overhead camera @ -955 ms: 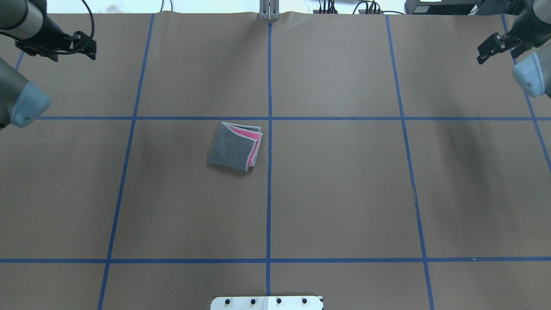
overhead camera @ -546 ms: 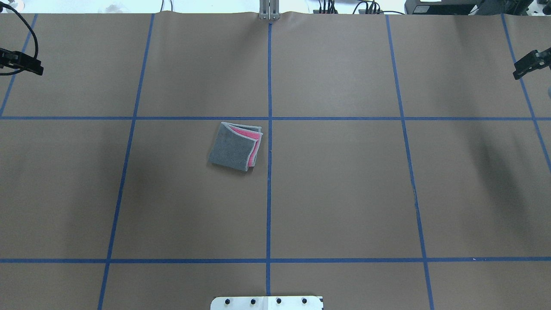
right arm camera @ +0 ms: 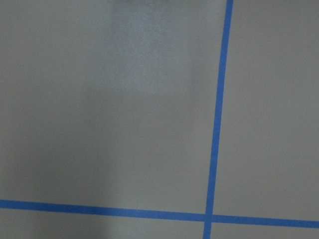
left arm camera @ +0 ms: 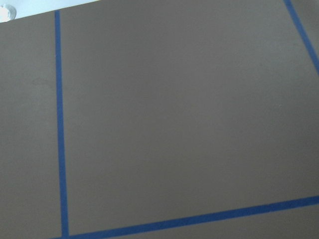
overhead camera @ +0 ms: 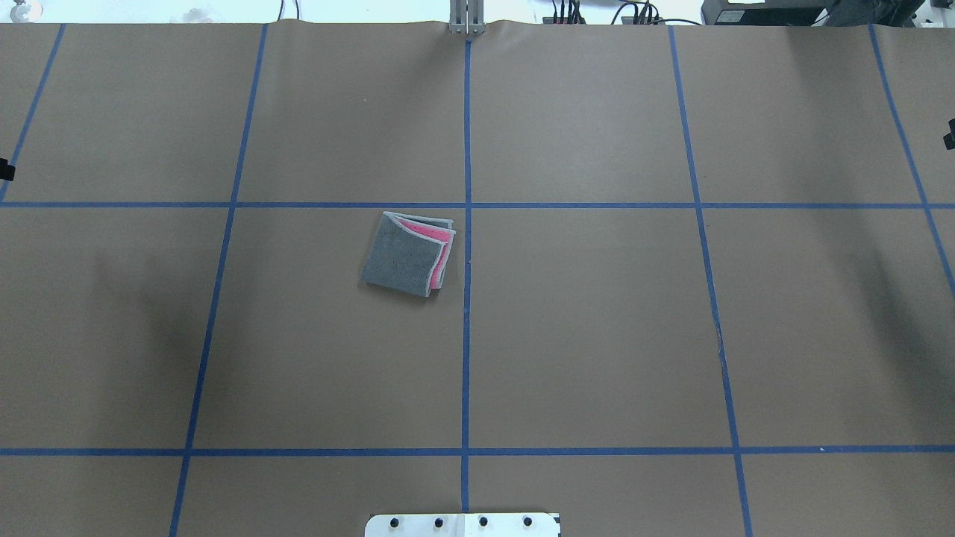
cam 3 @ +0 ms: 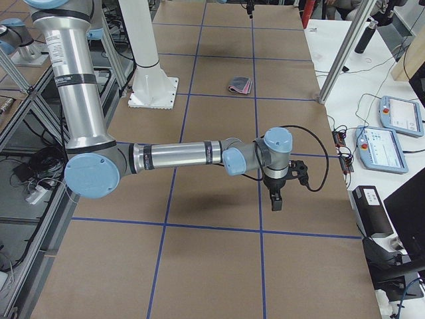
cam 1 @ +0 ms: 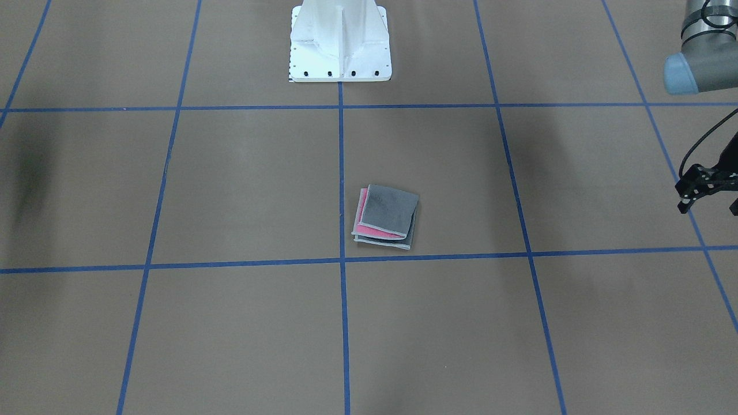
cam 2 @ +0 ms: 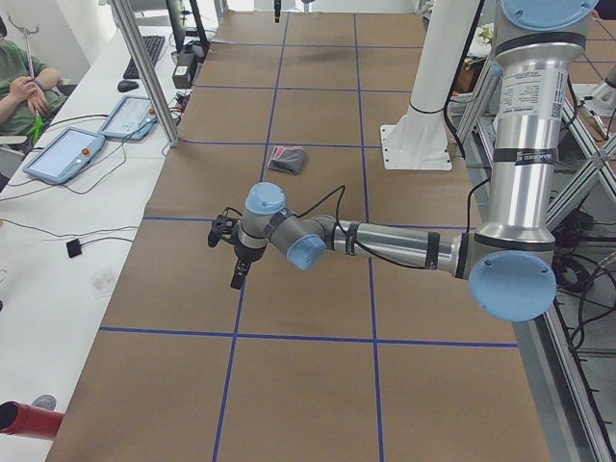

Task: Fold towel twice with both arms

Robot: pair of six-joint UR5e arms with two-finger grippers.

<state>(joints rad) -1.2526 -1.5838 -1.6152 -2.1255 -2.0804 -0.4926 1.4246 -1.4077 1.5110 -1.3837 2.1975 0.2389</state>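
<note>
Front-facing view: finding one towel lying flat on the table, just right of the centre tape line, as a small square stack. Showing dark grey on top, with pink peeping out along the left and near edges. Judging by those layered borders, reading both folds as already made, and leaving nothing beyond parking the arms. Spotting one left gripper at the right edge, well apart from the cloth and holding nothing. Being cut by the frame there, so not telling whether spread or pressed together. Counting one white pedestal base at the far end.

Overhead view: seeing the same single towel just left of the centre line, lying alone. Catching only black slivers at the edges, the one on the right belonging to the right gripper; not telling its state either.

Left side view: showing the left arm stretching low over bare table, near and large, with the towel far off. Noting one person sitting at the far left bench.

Right side view: showing the right arm likewise reaching over bare table, carrying nothing.

Wrist views: showing only table and tape.

Counting in all: one towel, two arms, two grippers.
</note>
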